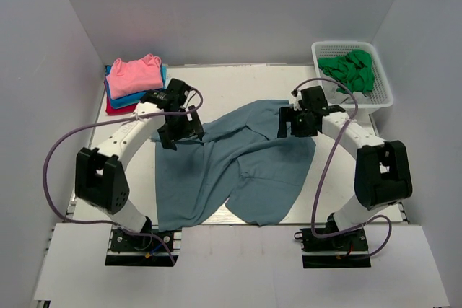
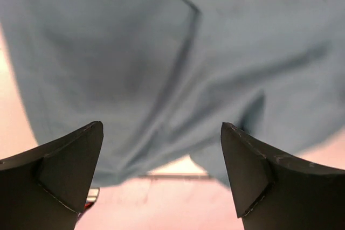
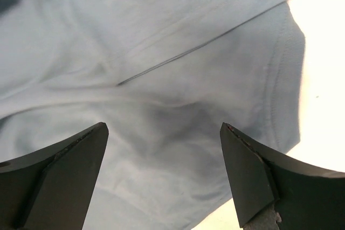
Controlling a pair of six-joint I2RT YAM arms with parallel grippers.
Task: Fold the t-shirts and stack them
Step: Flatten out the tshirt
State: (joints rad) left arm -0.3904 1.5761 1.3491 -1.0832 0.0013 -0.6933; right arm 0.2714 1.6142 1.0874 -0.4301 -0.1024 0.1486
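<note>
This is a robot test cell in a lab. Plain grey panels (image 1: 231, 5) enclose a white worktop (image 1: 238, 77) on three sides. A left arm (image 1: 126, 135) and a right arm (image 1: 350, 131), each trailing an exposed purple cable (image 1: 48, 158), are bolted side by side at the near edge of the worktop.

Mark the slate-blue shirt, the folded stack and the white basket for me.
slate-blue t-shirt (image 1: 253, 171), top external view, middle of the spread cloth.
folded stack (image 1: 136, 71), top external view, on its pink top layer.
white mesh basket (image 1: 382, 77), top external view, on its right wall.
</note>
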